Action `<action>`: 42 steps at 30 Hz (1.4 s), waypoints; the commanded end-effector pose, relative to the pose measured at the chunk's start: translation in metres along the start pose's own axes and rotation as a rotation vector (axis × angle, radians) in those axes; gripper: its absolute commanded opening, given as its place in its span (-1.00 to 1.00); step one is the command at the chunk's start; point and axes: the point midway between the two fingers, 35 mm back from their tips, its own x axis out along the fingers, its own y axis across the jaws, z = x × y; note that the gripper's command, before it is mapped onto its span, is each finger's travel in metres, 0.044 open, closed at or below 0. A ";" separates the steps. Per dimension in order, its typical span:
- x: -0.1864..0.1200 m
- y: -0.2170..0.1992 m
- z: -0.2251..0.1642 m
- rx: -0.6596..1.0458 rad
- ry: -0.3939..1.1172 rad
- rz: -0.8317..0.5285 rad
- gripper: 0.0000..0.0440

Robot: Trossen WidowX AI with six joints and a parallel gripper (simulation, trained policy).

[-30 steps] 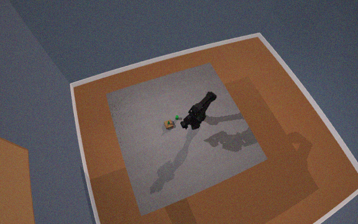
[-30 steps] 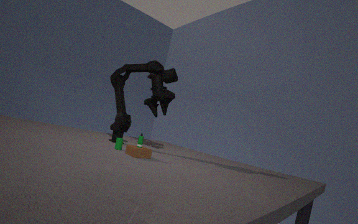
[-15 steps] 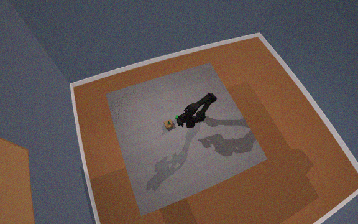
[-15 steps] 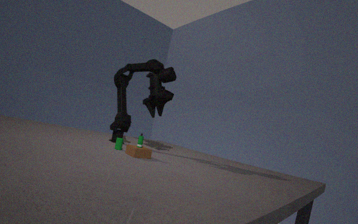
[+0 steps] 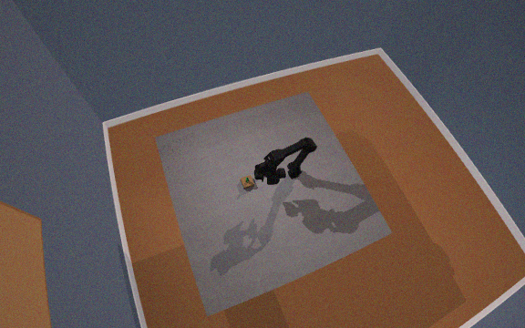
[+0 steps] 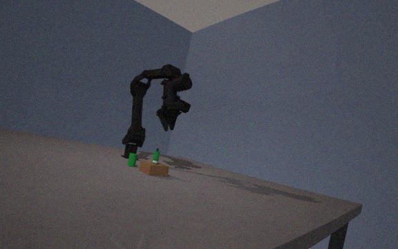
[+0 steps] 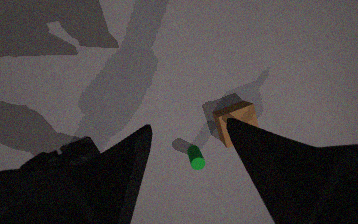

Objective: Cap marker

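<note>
The green marker [image 5: 247, 180] [image 6: 156, 157] stands upright in the orange-brown holder block [image 5: 246, 185] [image 6: 153, 169] [image 7: 245, 114], its dark tip up and bare. In the wrist view the right finger hides it. The green cap [image 6: 132, 160] [image 7: 197, 163] stands upright and loose on the table beside the block. The arm hides it in the top view. My gripper [image 6: 168, 129] [image 7: 188, 126] is open and empty. It hangs pointing down, well above the block and cap. In the wrist view the cap shows between the fingers, below the line of their tips.
The grey table top [image 5: 199, 150] [image 6: 81, 194] carries the block, the cap and the arm's base. Large arm shadows fall on it. The table's near right corner shows in the exterior view. Orange-brown floor [image 5: 358, 91] and blue-grey walls [image 6: 289, 104] lie beyond it.
</note>
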 end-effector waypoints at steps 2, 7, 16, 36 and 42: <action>0.003 -0.007 -0.011 0.031 0.021 0.012 0.47; 0.005 -0.014 -0.022 0.068 0.040 0.021 0.47; 0.010 -0.024 -0.043 0.129 0.073 0.038 0.47; 0.027 -0.040 -0.088 0.235 0.140 0.097 0.46; 0.034 -0.041 -0.100 0.256 0.154 0.127 0.46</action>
